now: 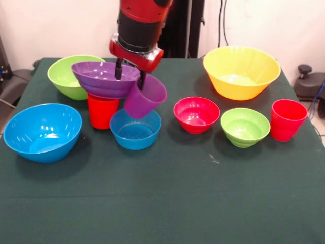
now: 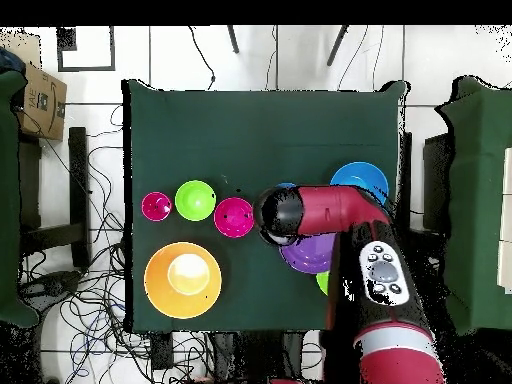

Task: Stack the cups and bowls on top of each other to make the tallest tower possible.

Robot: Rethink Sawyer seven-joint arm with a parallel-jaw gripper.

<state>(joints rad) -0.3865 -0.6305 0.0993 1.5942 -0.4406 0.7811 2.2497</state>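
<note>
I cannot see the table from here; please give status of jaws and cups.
Gripper open, purple cup tilted over small blue bowl. Purple bowl sits on red cup. Nothing blocking.

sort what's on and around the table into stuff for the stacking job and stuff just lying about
For the job:
purple cup, tilted at the open pincer
purple bowl on a red cup
second red cup
remaining bowls: yellow, two blue, two green, one red

Lying about:
cardboard box
floor cables
</note>
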